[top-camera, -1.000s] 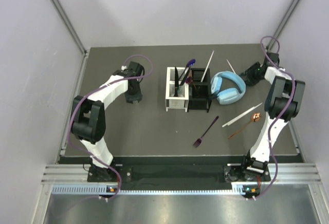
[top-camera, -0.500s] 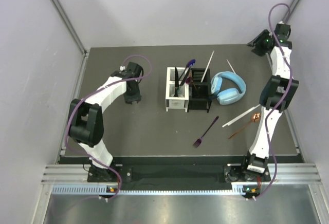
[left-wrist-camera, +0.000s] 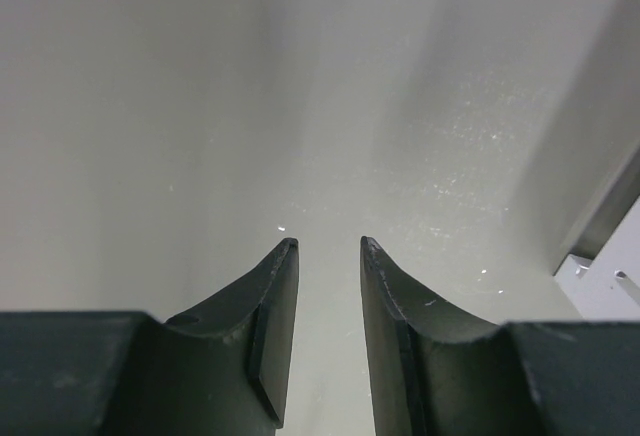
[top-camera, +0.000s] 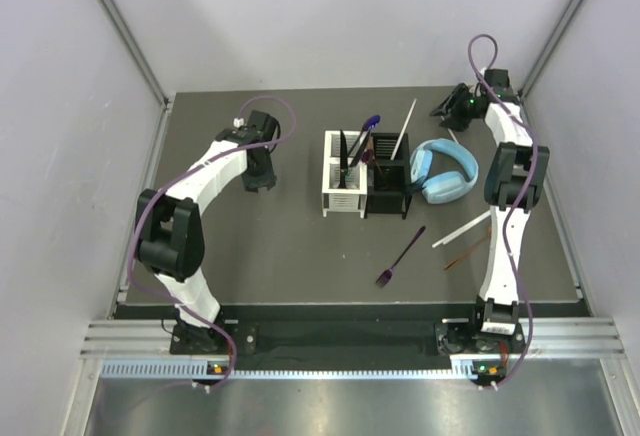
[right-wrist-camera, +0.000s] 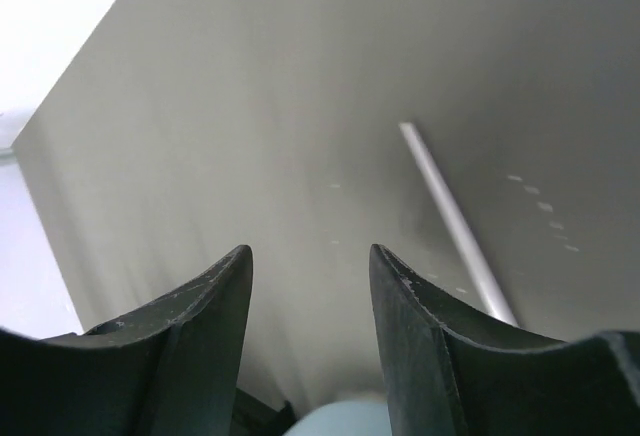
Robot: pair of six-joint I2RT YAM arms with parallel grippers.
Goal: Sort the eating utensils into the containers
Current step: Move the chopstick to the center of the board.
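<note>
The white caddy point(top-camera: 343, 194) and the black caddy point(top-camera: 387, 194) stand side by side mid-table. They hold a purple-blue spoon point(top-camera: 369, 125), dark cutlery and a leaning white stick point(top-camera: 404, 126). On the mat lie a purple fork point(top-camera: 401, 255), a white stick point(top-camera: 462, 227) and a brown spoon point(top-camera: 462, 255) partly hidden by the right arm. My left gripper point(top-camera: 259, 180) point(left-wrist-camera: 328, 243) is open and empty over bare mat, left of the caddies. My right gripper point(top-camera: 446, 111) point(right-wrist-camera: 310, 251) is open and empty at the back, beside a thin white stick point(right-wrist-camera: 452, 218).
Light-blue headphones point(top-camera: 443, 170) lie right of the black caddy, and their edge shows in the right wrist view point(right-wrist-camera: 340, 421). Grey walls close in the mat on three sides. A metal rail point(left-wrist-camera: 600, 266) runs at the mat's edge.
My right arm has swung from the far right corner leftward and down, to the back of the mat above the headphones. My left gripper has shifted slightly.
</note>
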